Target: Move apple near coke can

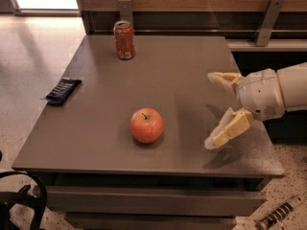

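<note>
The red-orange apple [147, 125] with a short dark stem sits upright on the grey table [177, 71], near its front middle. The coke can [124, 40] stands upright at the table's far left, well apart from the apple. My gripper [214, 109] comes in from the right, above the table's right side, to the right of the apple and level with it. Its two cream fingers are spread wide, pointing left toward the apple, and hold nothing.
A flat dark blue packet [63, 90] lies at the table's left edge. A wooden wall with metal brackets [265, 14] runs behind the table. A black base part [21, 200] shows at the lower left, on speckled floor.
</note>
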Available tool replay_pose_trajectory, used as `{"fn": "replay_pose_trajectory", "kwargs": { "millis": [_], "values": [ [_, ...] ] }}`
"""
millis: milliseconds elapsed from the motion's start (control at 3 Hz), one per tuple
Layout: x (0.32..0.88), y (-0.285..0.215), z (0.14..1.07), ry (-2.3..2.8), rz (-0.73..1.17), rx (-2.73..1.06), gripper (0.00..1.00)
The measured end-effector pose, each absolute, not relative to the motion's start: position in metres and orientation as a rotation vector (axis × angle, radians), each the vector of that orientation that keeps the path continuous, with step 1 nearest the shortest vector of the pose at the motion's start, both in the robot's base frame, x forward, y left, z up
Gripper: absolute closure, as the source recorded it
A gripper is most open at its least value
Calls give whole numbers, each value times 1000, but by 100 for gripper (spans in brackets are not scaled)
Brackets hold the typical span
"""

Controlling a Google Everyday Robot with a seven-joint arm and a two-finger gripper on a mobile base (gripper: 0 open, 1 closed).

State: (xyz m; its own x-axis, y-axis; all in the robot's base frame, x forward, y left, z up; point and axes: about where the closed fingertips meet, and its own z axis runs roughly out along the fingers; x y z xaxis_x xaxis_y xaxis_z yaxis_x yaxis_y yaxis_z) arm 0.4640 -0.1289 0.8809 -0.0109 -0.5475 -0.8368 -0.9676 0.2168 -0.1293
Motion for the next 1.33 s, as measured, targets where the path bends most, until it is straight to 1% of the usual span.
{"fn": "replay_pose_trajectory", "kwargs": {
  "millis": [333, 667, 1000, 1333],
  "values": [
    [461, -95, 875, 1624, 792, -1381, 0],
    [459, -73, 868, 1613, 852, -1352, 0],
    [455, -36, 861, 1588, 844, -1366, 0],
    [451, -10, 855, 1547, 848, -1392, 0]
  ]
}}
